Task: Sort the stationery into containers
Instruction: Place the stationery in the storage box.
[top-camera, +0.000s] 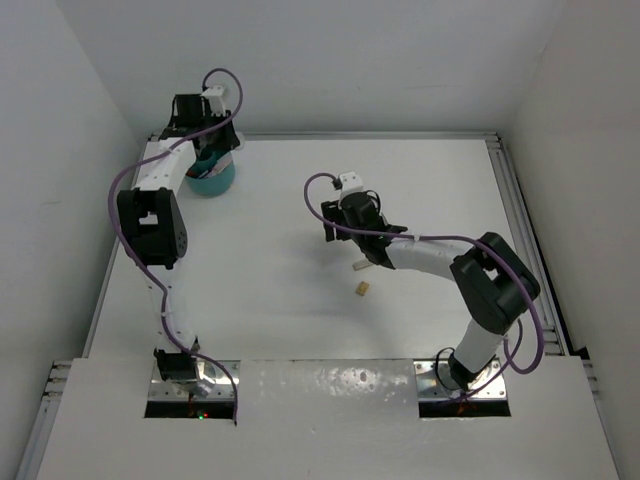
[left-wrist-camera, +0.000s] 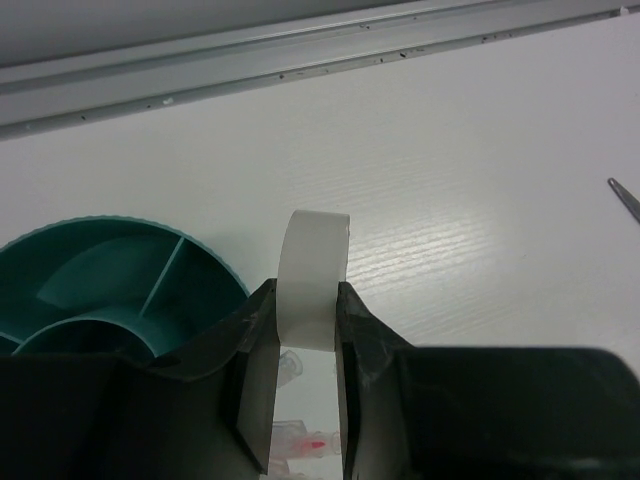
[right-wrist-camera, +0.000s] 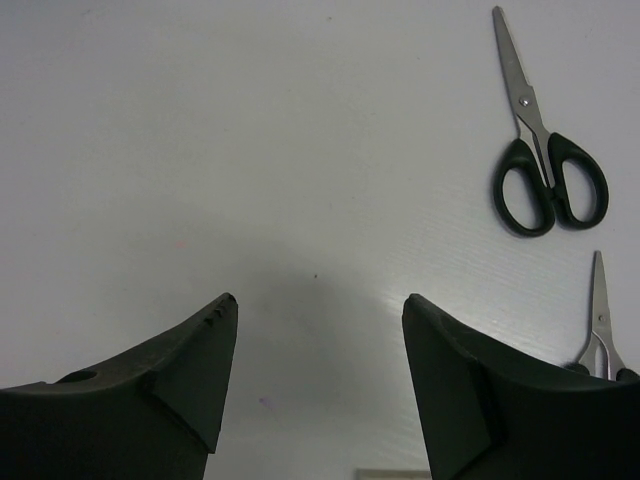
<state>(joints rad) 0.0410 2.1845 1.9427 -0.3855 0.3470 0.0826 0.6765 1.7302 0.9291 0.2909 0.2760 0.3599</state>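
White bench (top-camera: 300, 210), walled in white on three sides, metal rail along the far edge. Left hand (left-wrist-camera: 305, 320) clamped on the white tape ring (left-wrist-camera: 314, 265), held upright by the teal organiser (left-wrist-camera: 90, 285) at the far-left corner. Right hand (right-wrist-camera: 318, 350) apart over bare bench; black-handled scissors (right-wrist-camera: 540, 150) lie near, tan eraser (top-camera: 361, 289) beside its forearm.

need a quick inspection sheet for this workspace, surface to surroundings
surface: white table, no spills seen
job's things: teal cup at far left corner; tape ring gripped close to its rim; scissors and second scissors flat on table; tan eraser and white eraser mid-table
clutter: nothing seen
pincers: left pincer shut on tape ring; right pincer open, empty
cables: purple cables loop along both arms, clear of the items
surroundings: white walls; metal rail along far table edge
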